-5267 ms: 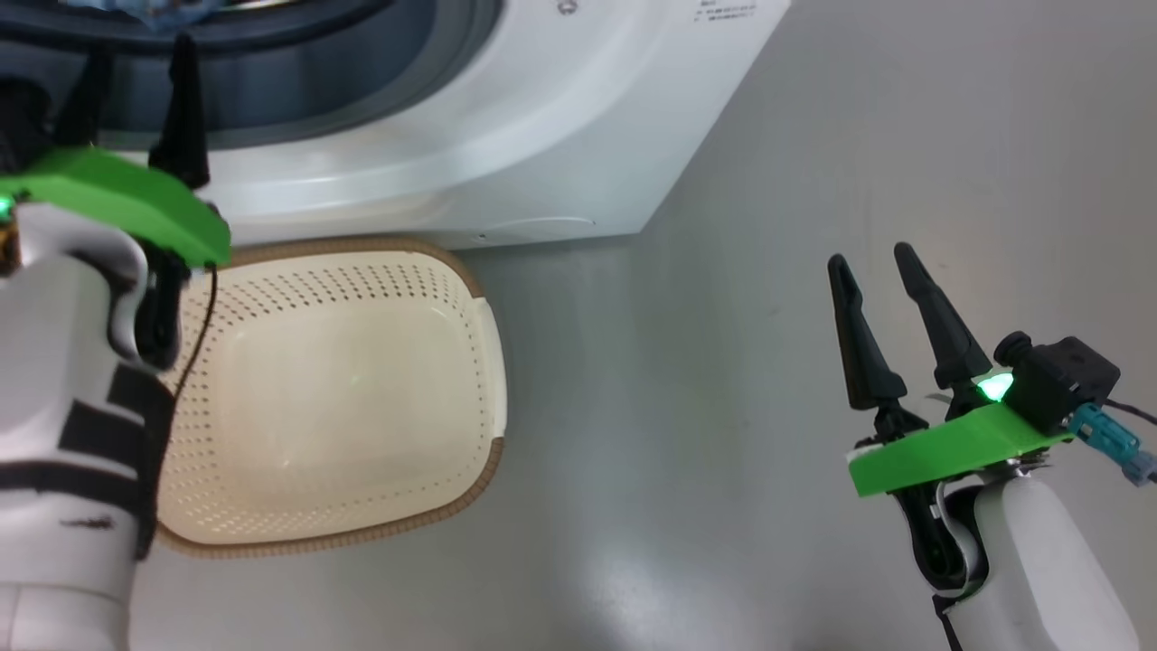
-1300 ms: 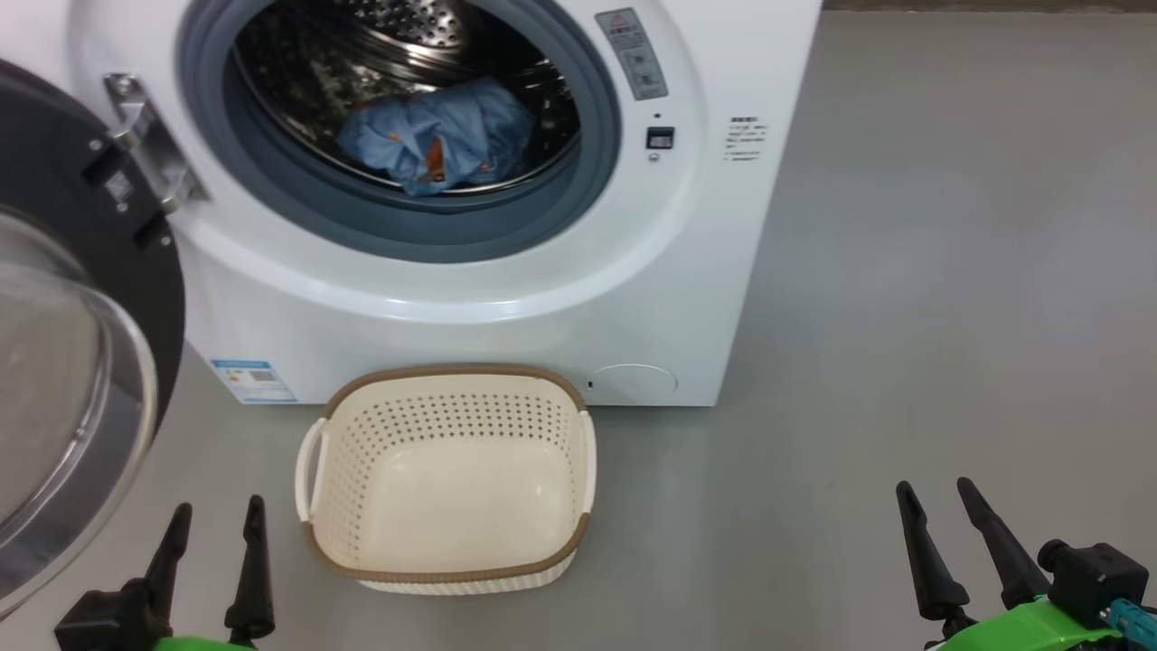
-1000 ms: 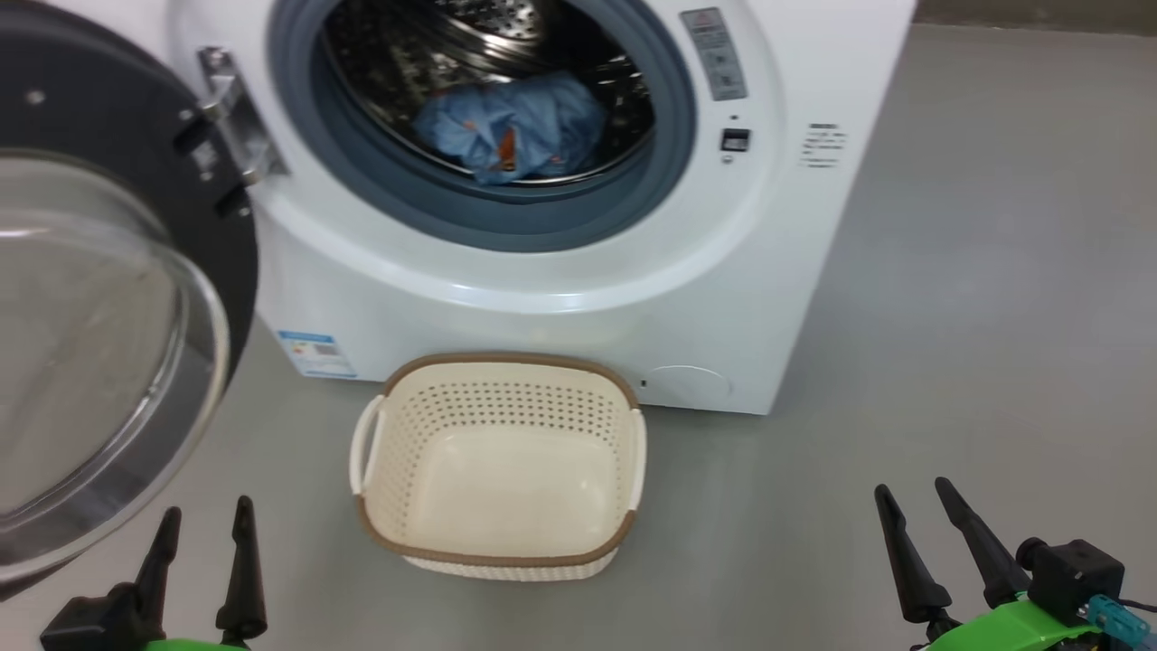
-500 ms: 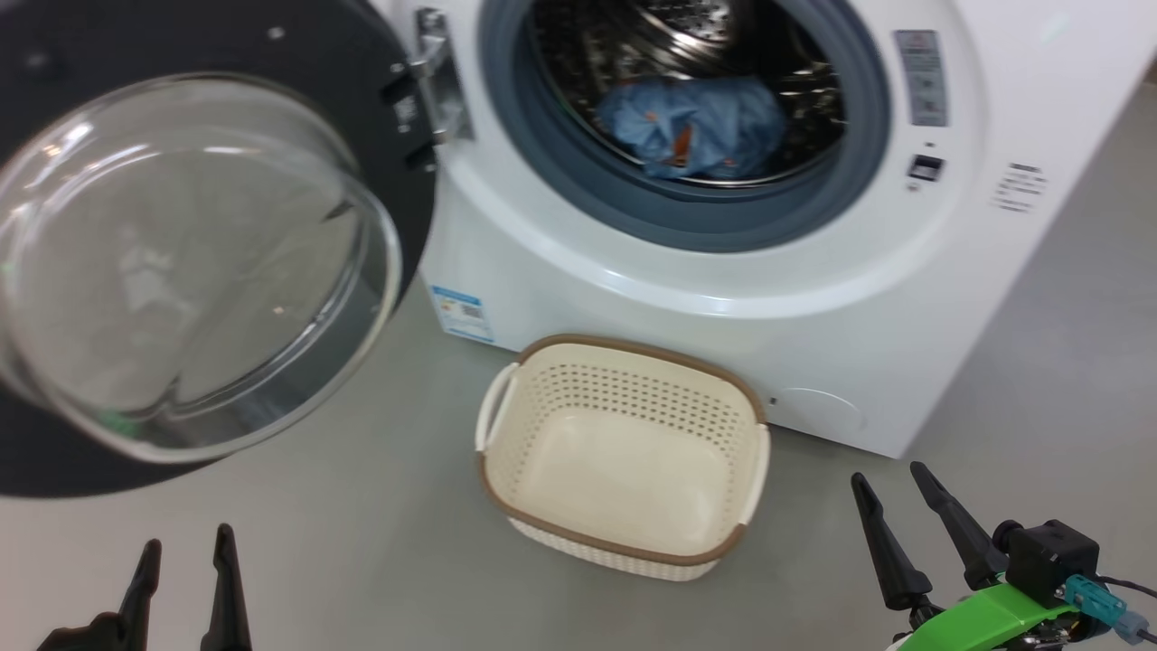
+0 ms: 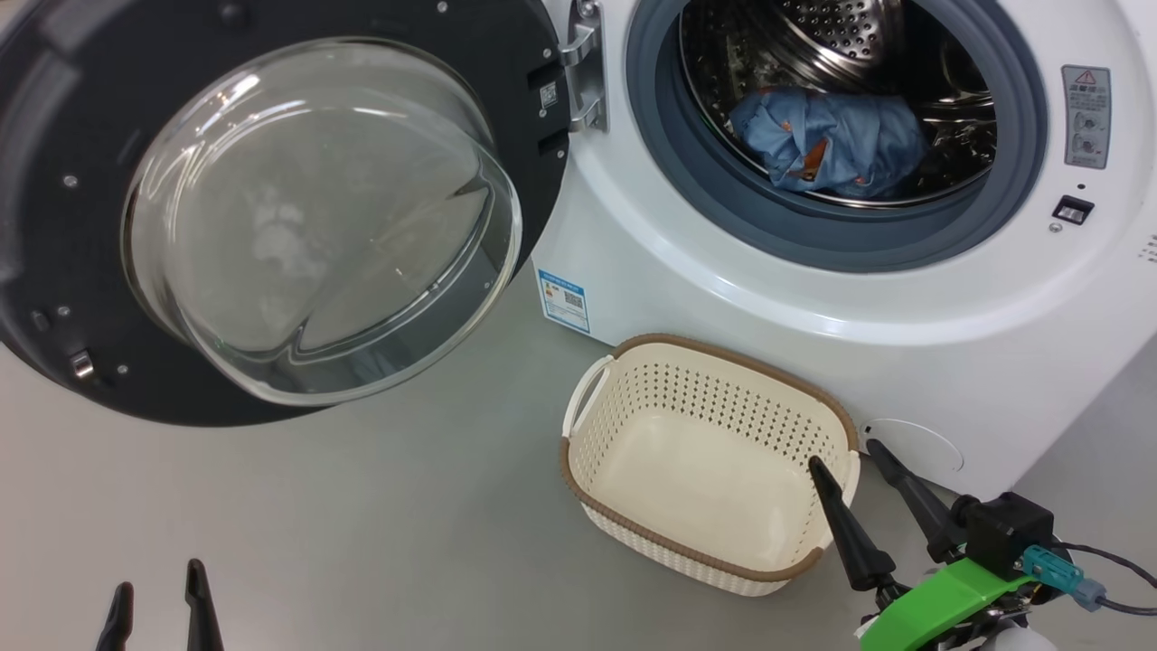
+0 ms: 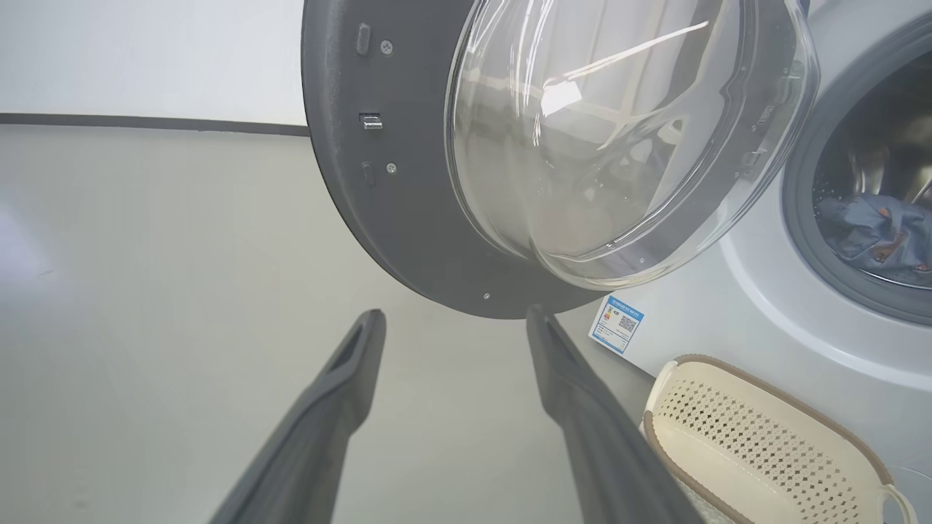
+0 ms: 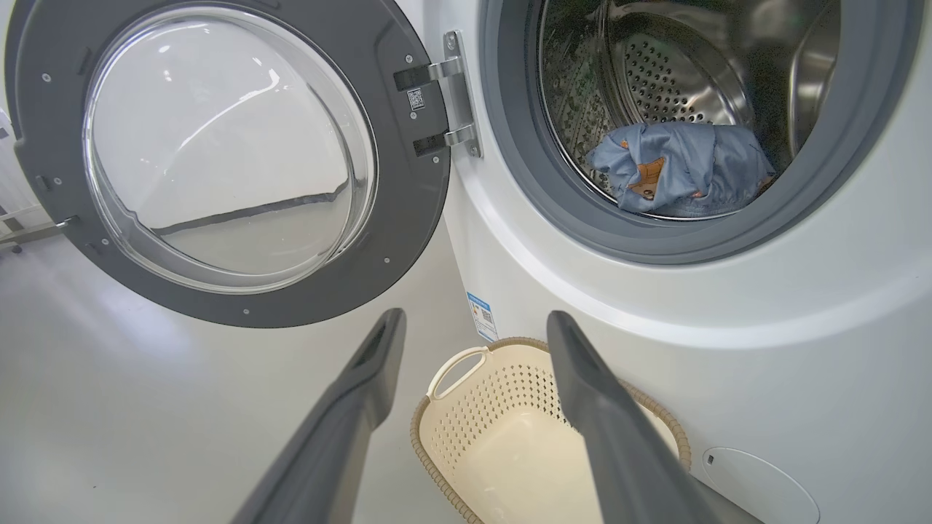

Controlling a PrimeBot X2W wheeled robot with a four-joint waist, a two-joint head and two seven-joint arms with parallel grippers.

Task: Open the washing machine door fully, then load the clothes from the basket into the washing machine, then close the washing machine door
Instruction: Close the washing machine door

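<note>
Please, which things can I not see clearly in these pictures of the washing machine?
- Blue label on the washing machine: head view, print too small to read.
- Clothes in the drum: every view, crumpled, number of pieces unclear.
- Left claw: head view, the bottom edge cuts off all but its fingertips.
- Washing machine door: every view, outer face turned away.

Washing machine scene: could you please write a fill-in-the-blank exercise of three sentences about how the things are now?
1. The clothes lie in the steel ____ of the washing machine.
2. The basket has nothing in it; it is ____.
3. The washing machine door is swung wide ____.

Missing words: drum; empty; open.
</note>
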